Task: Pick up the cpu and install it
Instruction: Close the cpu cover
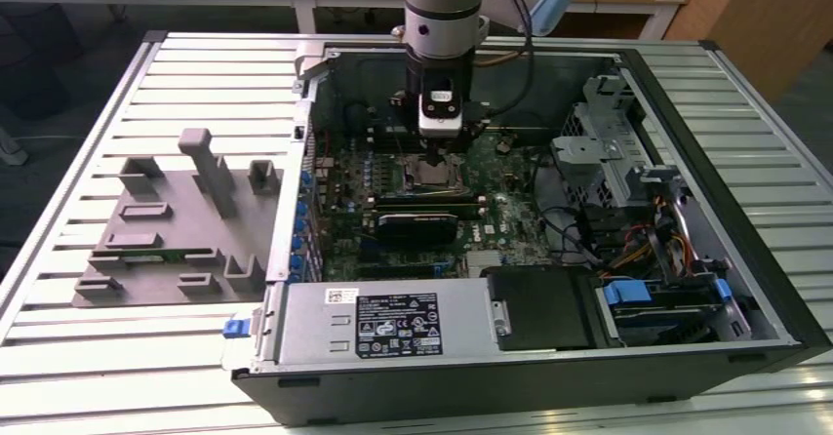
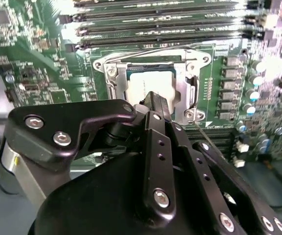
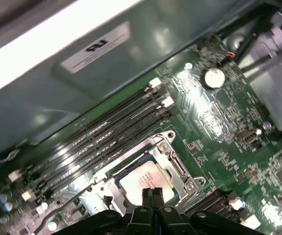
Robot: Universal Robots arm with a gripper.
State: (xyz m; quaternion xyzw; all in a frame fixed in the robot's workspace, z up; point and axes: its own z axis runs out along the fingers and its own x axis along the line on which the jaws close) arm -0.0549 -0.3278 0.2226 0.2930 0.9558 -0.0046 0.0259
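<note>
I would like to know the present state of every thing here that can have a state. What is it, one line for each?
computer case, lying on its side, side panel off, inside exposed.
cpu, lying flat inside the socket frame, not gripped.
socket frame, surrounds the cpu; latched or not, cannot tell.
gripper, fingers shut together over the cpu; contact unclear.
memory slots, seem empty.

Open computer case [image 1: 521, 388] on slatted surface [image 1: 104, 357], grey fixture block [image 1: 170, 250] beside it. Silver power supply [image 1: 377, 323] along case's camera-side edge.
</note>
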